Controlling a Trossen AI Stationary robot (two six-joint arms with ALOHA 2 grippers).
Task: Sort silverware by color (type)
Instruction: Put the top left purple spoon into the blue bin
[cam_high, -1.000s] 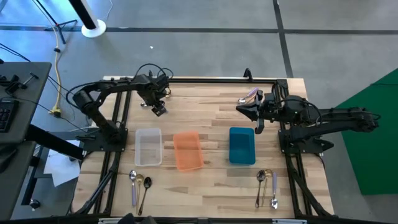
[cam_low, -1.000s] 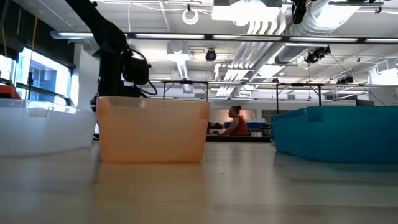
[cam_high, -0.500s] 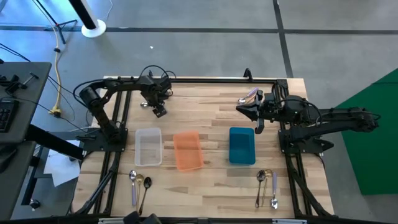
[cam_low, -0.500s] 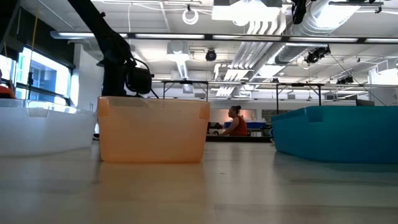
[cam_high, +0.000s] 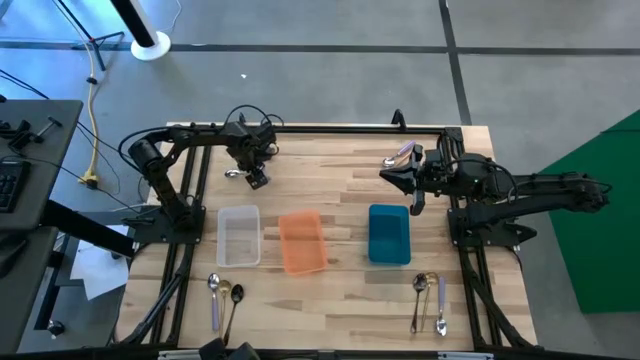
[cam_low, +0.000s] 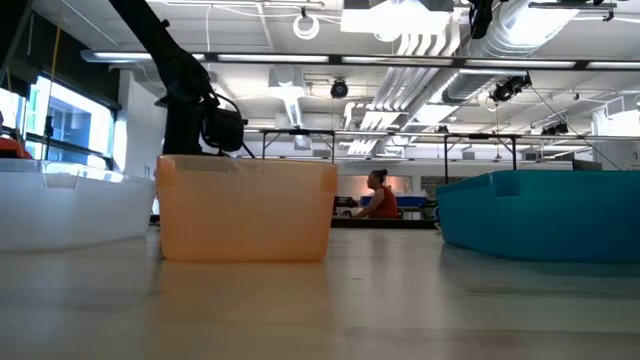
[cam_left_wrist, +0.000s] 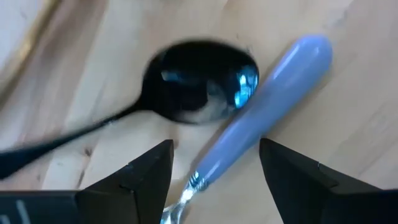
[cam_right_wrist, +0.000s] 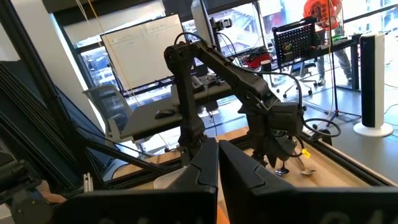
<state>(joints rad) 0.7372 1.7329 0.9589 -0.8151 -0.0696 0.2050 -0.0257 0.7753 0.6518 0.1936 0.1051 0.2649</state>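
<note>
Now down low at the far left of the table, left gripper, fingers spread wide on each side of a lilac-handled spoon. Right beside it, touching, a black spoon. Open like that probably to close on just one spoon and leave the other behind. Tricky, maybe, with the two so close together.

Over at the far right, right gripper, fingers pressed tight together, nothing pinched. Just waiting there, away from the trays, likely so as not to bump the busy arm. Some more spoons just behind it.

In a row across the middle: clear tray, orange tray, blue tray. No spoons seen inside any of them, so sorting looks barely started. Near left, three spoons in a small bunch. Near right, another bunch of spoons.

Compared with a second ago: left arm's elbow swung in to the right, and the gripper a tiny bit lower over its spoons. Same spot since half a second ago. Right arm not moved at all. Spoons and trays all where they were.
</note>
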